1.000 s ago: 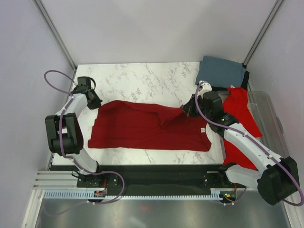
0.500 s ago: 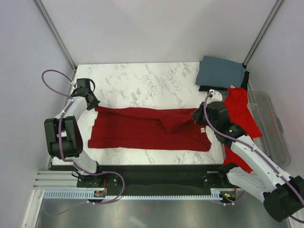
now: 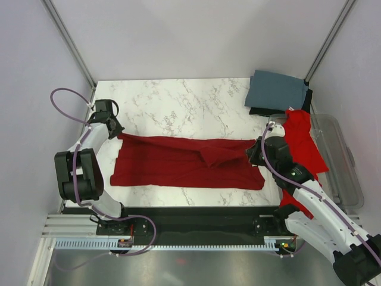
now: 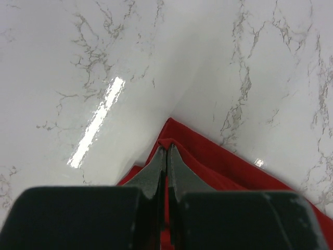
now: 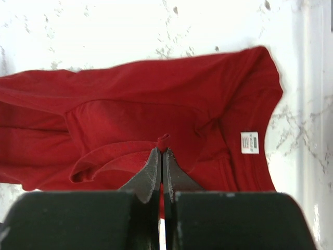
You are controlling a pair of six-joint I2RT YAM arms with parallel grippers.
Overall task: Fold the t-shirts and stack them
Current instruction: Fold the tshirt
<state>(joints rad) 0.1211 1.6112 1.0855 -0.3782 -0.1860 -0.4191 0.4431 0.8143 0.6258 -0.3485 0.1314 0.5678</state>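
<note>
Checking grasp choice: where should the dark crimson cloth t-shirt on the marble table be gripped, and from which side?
Probably at its two ends, one arm from each side. The dark crimson cloth t-shirt lies flat and long, left to right; only pinched-up edge cloth gives jaws purchase.

White, grey-veined marble-pattern surface (image 3: 178,101). Lying on it: one dark crimson cloth t-shirt (image 3: 172,164), spread lengthwise between the left end effector (image 3: 118,134) and the right end effector (image 3: 252,156), partly folded over itself near the right one. Beyond the right end effector, at the far corner: a folded slate grey-blue cloth t-shirt (image 3: 277,89) on top of a black cloth t-shirt (image 3: 259,111). Just right of that end effector: a brighter red cloth t-shirt (image 3: 300,140), draped past the surface edge.
</note>
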